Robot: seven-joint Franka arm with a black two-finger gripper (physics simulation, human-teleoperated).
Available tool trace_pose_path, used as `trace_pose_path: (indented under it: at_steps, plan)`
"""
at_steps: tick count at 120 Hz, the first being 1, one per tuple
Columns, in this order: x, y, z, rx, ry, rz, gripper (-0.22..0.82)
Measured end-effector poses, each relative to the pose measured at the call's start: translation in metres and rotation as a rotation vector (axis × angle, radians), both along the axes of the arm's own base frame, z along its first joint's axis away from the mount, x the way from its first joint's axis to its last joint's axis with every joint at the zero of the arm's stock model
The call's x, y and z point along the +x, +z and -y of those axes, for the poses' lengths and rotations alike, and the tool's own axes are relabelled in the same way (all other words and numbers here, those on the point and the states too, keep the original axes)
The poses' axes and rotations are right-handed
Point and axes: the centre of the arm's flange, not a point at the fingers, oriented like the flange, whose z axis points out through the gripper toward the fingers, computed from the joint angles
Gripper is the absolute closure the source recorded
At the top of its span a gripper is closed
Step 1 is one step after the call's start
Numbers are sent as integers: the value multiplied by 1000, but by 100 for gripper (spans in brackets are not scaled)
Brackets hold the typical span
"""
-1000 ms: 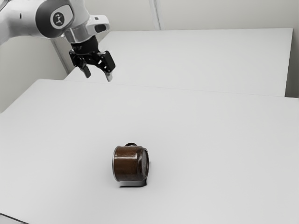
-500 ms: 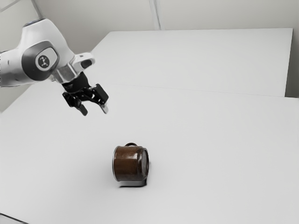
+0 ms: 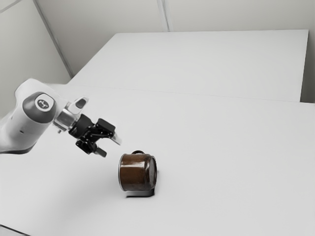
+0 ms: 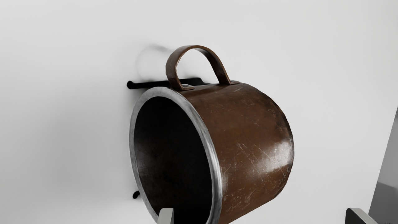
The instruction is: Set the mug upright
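A brown mug lies tipped on its side on a white table, its open mouth facing the exterior view's left and its base the exterior view's right. The mug's wall is scuffed and finely scratched, with a bright patch of light glinting near the base. A silvery rim rings the dark interior, and a curved brown handle arches from the side, joined to the wall at both ends. Black shadow shows along the underside.

The black gripper hangs near the mug, off its mouth end toward the exterior view's left, with a gap between the two in that view. Its jaws stand wide apart, with nothing clamped between them. In the wrist view, one fingertip overlaps the mug's rim in the line of sight; the other stands well apart from it, past the mug's wall.

Compared with half a second ago, the white arm is lower in the exterior view and the gripper is much closer to the mug. The hand has also tilted: its fingers, which pointed steeply down toward the table, now slant more toward the exterior view's right. The mug lies in the same spot, in the same pose.
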Motion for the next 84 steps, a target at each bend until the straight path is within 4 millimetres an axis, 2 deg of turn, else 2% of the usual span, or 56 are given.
trace_pose_path:
  at_steps: [19, 36, 55, 84]
  plan:
    - [-10, -28, -6, -66, 3, 35, 0]
    - [-8, -58, -5, -138, 17, 42, 0]
    - [-11, -72, -9, -200, 9, 69, 0]
    - [-14, -98, 3, -314, -9, 63, 0]
